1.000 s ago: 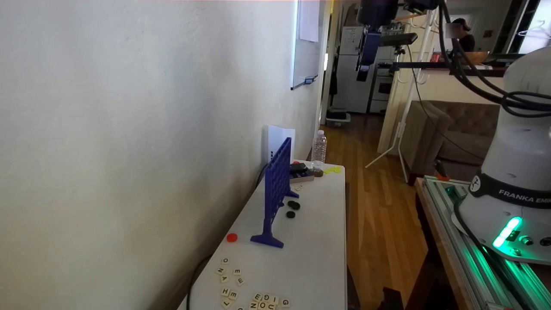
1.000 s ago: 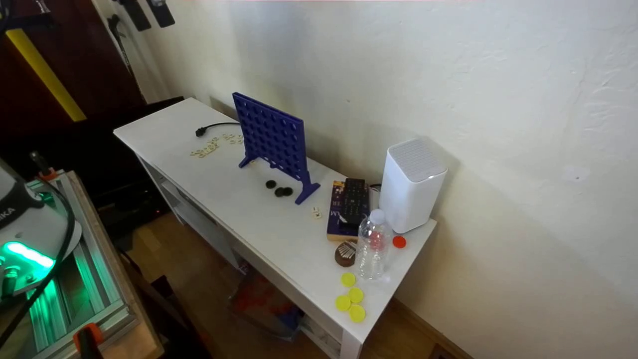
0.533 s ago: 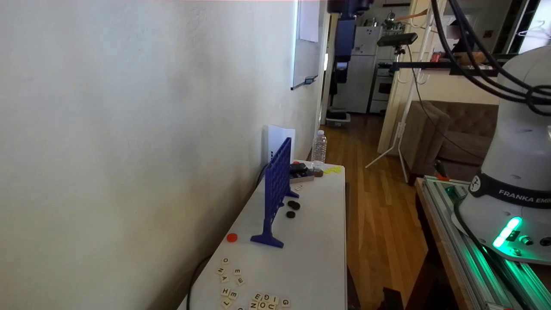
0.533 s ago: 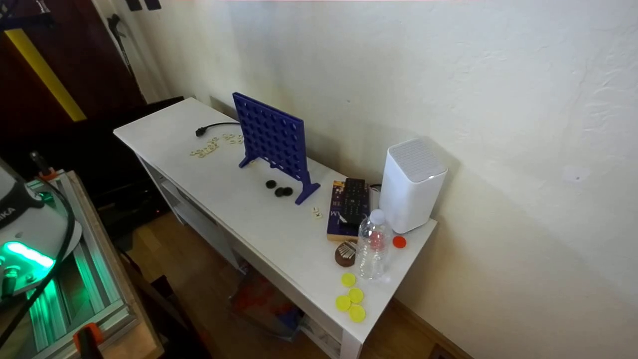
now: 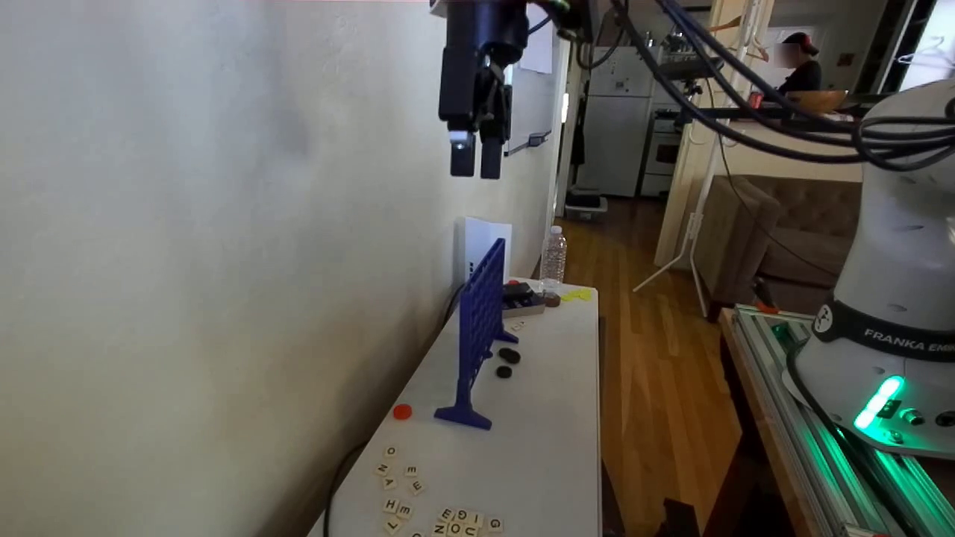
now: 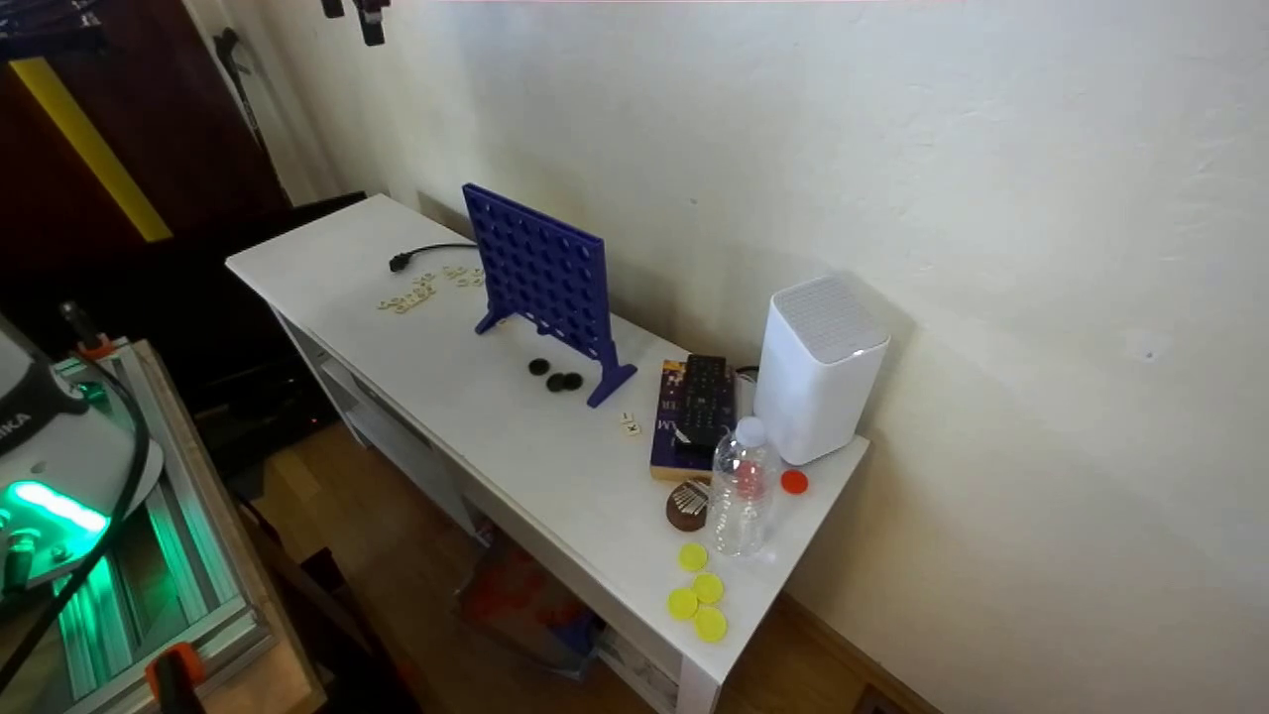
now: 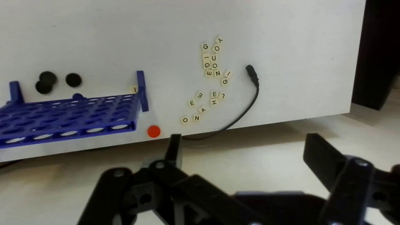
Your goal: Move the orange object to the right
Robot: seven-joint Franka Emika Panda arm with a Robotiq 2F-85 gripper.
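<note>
A small orange-red disc (image 5: 402, 412) lies flat on the white table (image 5: 537, 447), near its wall-side edge, beside the foot of the blue stand (image 5: 481, 321). In the wrist view the disc (image 7: 153, 131) is just left of the left fingertip, with the stand (image 7: 78, 115) to its left. My gripper (image 5: 476, 160) is high above the table near the wall. In the wrist view its fingers (image 7: 243, 137) are wide apart with nothing between them. In an exterior view only its fingertips (image 6: 354, 18) show at the top edge, and the stand (image 6: 540, 268) hides this disc.
Lettered tiles (image 7: 211, 65) and a black cable (image 7: 250, 103) lie near the disc. Dark discs (image 7: 73, 80) lie beside the stand. Another red disc (image 6: 794, 482), a bottle (image 6: 744, 496), a white box (image 6: 823, 367), a book with a remote (image 6: 706, 397) and yellow discs (image 6: 708, 587) occupy the far end.
My gripper has moved left toward the wall in an exterior view and has turned, so both fingers now show side by side. The disc and the other table items have not moved.
</note>
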